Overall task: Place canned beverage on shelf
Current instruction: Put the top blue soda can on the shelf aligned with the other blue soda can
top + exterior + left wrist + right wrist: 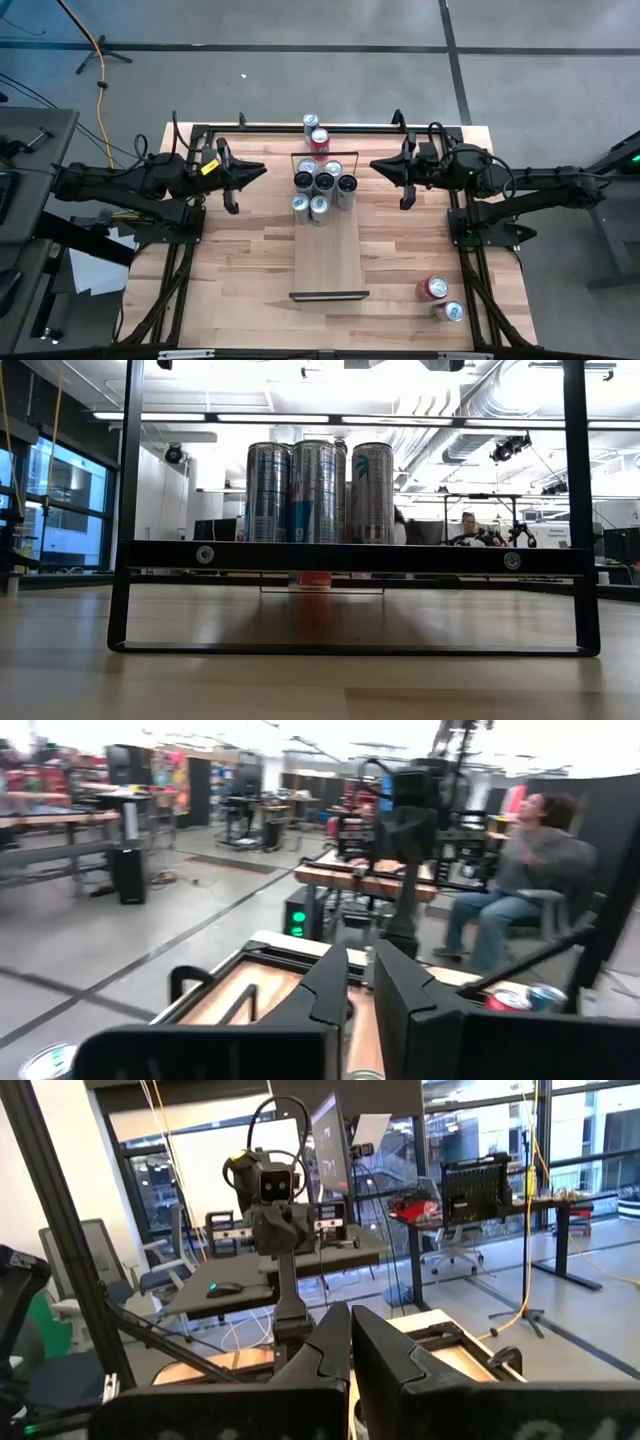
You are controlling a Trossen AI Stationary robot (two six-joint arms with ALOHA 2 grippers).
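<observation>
The shelf [326, 255] is a pale plank raised above the tabletop, with a black rail [350, 557] at its near end. Several silver cans [322, 188] stand upright in a cluster on its far end; the low view shows the cans [318, 492] behind the rail. Two more cans [316, 132], one silver and one red, stand beyond the shelf's far end. My left gripper [262, 171] hovers high, left of the cluster, shut and holding nothing. My right gripper [374, 165] hovers high on the cluster's right, also shut and holding nothing. The two grippers point level toward each other.
A red can [432, 288] and a silver can [453, 311] stand near the table's front right corner. Black frame tubes [465, 250] run along the table's sides. A person [520, 880] sits in the room beyond the table. The shelf's near half is bare wood.
</observation>
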